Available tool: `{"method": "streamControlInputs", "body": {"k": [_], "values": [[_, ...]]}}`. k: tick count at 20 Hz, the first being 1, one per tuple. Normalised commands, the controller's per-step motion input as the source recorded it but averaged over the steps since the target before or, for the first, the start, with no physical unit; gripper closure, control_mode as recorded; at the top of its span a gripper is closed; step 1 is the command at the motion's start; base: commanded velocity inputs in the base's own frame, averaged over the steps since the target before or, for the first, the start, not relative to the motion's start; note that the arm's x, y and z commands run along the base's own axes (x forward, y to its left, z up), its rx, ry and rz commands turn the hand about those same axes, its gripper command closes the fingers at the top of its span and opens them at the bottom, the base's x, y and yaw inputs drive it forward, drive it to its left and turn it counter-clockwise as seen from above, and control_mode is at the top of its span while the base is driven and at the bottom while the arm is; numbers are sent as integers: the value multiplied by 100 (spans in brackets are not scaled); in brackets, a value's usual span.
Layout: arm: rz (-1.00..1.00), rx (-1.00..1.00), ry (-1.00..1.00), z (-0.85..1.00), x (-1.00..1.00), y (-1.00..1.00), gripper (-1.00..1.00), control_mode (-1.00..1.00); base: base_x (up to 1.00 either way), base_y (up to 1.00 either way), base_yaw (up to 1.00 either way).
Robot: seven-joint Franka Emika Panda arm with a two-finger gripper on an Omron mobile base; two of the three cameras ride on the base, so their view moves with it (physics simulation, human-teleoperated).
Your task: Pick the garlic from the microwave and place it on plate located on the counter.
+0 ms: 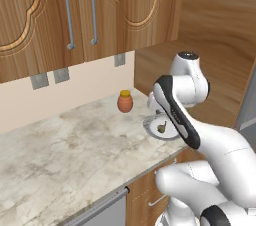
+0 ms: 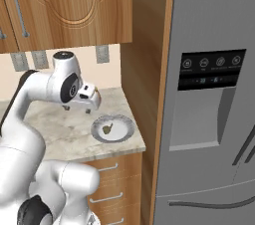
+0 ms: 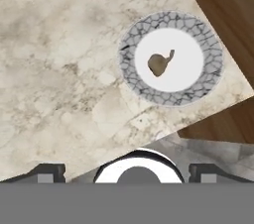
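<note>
The tiny olive-tan garlic bulb (image 3: 159,64) is lying in the white middle of the round grey-rimmed plate (image 3: 198,22) near the right end of the marbled stone bench (image 1: 60,145), while the gripper (image 2: 89,100), jaws apart and holding nothing, is hovering above, evidently because the placing is done.

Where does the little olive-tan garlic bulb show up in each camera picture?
Left base view: small olive-tan garlic bulb right of centre, beside the arm.
Right base view: left of centre, near the counter's corner.
Hand view: upper right of centre.
Shared landmark: the round white grey-rimmed plate under it.
</note>
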Motion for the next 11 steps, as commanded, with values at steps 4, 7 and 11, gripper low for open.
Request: {"method": "streamControlInputs", "body": {"k": [4, 7, 11], "values": [[0, 0, -5, 67, -71, 0, -100, -100, 0, 0, 0], [0, 0, -8, 56, -63, -6, -100, -100, 0, 0, 0], [0, 0, -3, 44, -55, -26, -100, -100, 0, 0, 0]]}}
